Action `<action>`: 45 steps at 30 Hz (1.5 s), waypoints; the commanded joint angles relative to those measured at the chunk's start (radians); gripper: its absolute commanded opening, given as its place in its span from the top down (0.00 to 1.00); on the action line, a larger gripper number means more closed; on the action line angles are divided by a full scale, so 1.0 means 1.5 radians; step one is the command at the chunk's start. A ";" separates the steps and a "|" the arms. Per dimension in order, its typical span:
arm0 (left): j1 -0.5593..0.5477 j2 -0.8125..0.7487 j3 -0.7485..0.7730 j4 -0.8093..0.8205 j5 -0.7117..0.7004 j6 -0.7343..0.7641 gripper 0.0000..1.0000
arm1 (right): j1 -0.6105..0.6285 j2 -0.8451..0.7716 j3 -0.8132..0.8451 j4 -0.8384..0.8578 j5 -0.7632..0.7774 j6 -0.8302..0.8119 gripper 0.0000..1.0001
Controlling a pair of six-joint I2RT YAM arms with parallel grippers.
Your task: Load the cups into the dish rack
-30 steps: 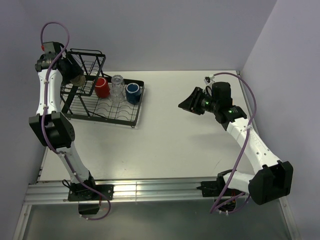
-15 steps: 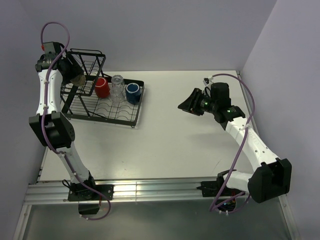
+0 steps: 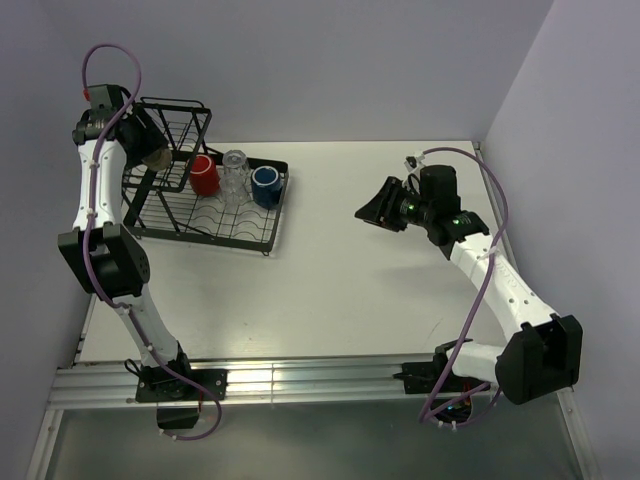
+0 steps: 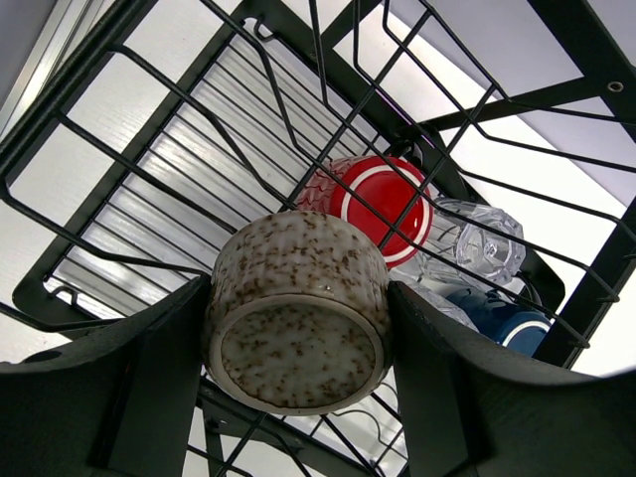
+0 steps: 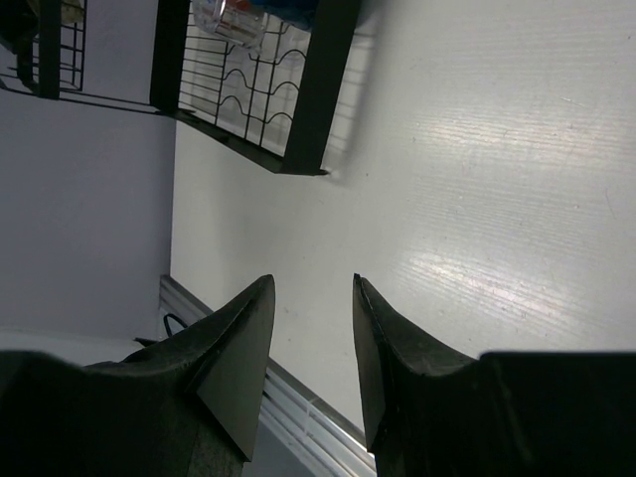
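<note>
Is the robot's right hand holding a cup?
No, the right gripper is open with nothing in it; only the bare table shows through the gap.

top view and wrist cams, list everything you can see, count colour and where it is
dish rack: one, black wire, far left part of the table
red mug: one, red, on the rack's flat tray, left end of the row
glass tumbler: one seen for sure, clear, on the tray between the two mugs
blue mug: one, dark blue, on the tray, right end of the row
speckled cup: one, beige with brown specks, held over the rack's raised basket tier
table: one, white
cables: purple, one along each arm
left gripper: black, shut on the speckled cup
right gripper: black, open, empty, above bare table
</note>
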 commanded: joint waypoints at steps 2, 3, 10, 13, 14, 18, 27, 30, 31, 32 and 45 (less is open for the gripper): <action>-0.004 -0.019 -0.015 0.020 -0.005 0.000 0.29 | 0.006 0.003 0.001 0.025 -0.004 -0.011 0.55; -0.004 -0.021 -0.017 0.021 -0.005 0.001 0.27 | 0.005 0.002 0.001 0.024 -0.004 -0.012 0.55; -0.009 -0.027 -0.022 0.027 -0.025 0.001 0.13 | 0.006 0.003 0.001 0.024 -0.004 -0.013 0.55; -0.011 -0.035 -0.026 0.032 -0.027 -0.001 0.13 | 0.006 0.003 -0.001 0.025 -0.005 -0.014 0.55; -0.011 -0.041 -0.028 0.034 -0.027 -0.002 0.13 | 0.006 0.003 -0.001 0.024 -0.005 -0.013 0.55; -0.014 -0.057 -0.025 0.040 -0.029 -0.003 0.12 | 0.006 0.001 0.003 0.022 -0.004 -0.016 0.55; -0.019 -0.100 -0.002 0.049 -0.021 0.000 0.10 | 0.007 0.001 0.014 0.017 -0.001 -0.019 0.55; -0.020 -0.114 0.002 0.053 -0.004 -0.002 0.10 | 0.008 0.000 0.017 0.013 0.001 -0.019 0.55; -0.021 -0.123 0.002 0.054 -0.003 -0.002 0.10 | 0.008 0.000 0.018 0.012 0.002 -0.020 0.55; -0.021 -0.128 0.001 0.060 0.003 -0.002 0.10 | 0.008 -0.001 0.018 0.011 0.003 -0.021 0.55; -0.160 -0.283 0.027 0.041 -0.047 0.004 0.01 | 0.009 -0.055 0.044 -0.011 0.049 -0.045 0.53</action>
